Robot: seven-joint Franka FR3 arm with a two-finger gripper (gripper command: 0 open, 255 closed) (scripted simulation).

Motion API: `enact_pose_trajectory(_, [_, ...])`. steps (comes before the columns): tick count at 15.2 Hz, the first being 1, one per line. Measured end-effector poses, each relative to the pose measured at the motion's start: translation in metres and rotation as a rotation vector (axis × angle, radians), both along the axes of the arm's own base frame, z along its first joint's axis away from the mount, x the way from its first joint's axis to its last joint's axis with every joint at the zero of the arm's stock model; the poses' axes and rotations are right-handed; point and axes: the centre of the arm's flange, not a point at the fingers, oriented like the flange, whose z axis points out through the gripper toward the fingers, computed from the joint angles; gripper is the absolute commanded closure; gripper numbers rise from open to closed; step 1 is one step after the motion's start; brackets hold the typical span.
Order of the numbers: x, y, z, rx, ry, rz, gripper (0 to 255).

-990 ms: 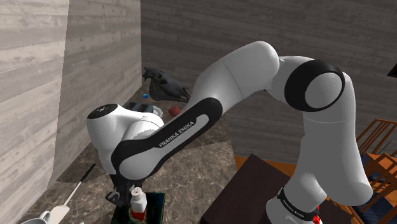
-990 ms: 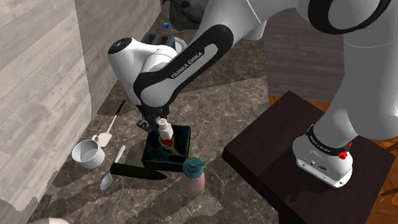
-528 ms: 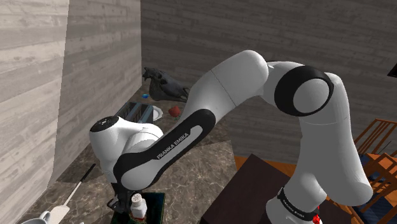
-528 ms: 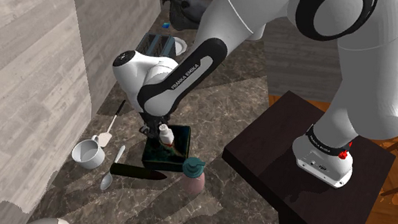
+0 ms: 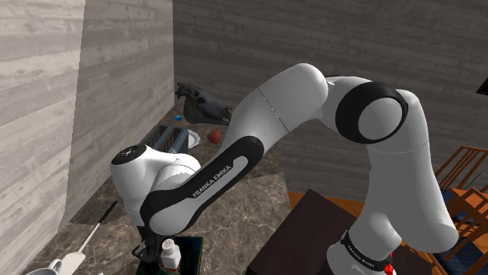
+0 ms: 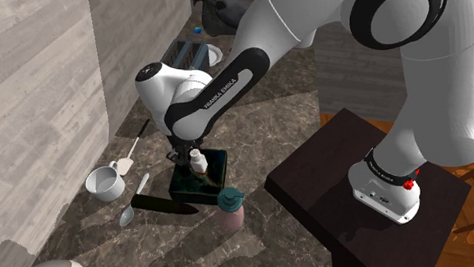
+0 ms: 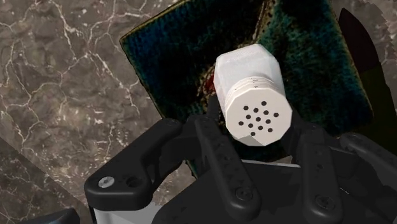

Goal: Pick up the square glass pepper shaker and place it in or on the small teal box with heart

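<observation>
Hard to see, shoulder view: the black gripper (image 5: 155,248) and the pepper shaker (image 5: 169,248) sit at the bottom edge, left of centre. The white arm (image 5: 258,141) covers much of the marble counter (image 5: 235,211) around them.
Hard to see, box: in the shoulder view the dark teal box (image 5: 197,250) is a thin strip at the bottom edge. In the wrist view the shaker covers the middle of the box lid, leaving a small red patch (image 7: 208,83) whose shape cannot be told.
Pepper shaker: a pale, square-sided body with a white cap (image 7: 257,114) dotted with small holes. It stands upright, cap towards the wrist camera.
Shaker and gripper: the shaker sits between the two black fingers (image 7: 219,159), which press its sides just under the cap. The gripper is closed on it.
Shaker and box: in the second exterior view, left of centre, the shaker (image 6: 197,160) is over the top of the closed box. Whether its base touches the lid cannot be told.
Nearby: a pink bottle (image 6: 230,210) with a teal top stands just beside the box, with a white cup (image 6: 103,183) and a spoon (image 6: 130,213) at lower left.
</observation>
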Motion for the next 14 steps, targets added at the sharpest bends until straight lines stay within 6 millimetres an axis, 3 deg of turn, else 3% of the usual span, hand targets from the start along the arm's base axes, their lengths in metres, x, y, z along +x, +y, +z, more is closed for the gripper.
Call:
enact_pose_trajectory(6, [0.000,0.000,0.000,0.000,0.000,0.000,0])
enact_pose_trajectory(11, [0.007,0.004,0.045,0.001,-0.001,0.000,0])
enact_pose_trajectory(14, [0.008,0.004,0.049,0.000,0.000,0.000,0])
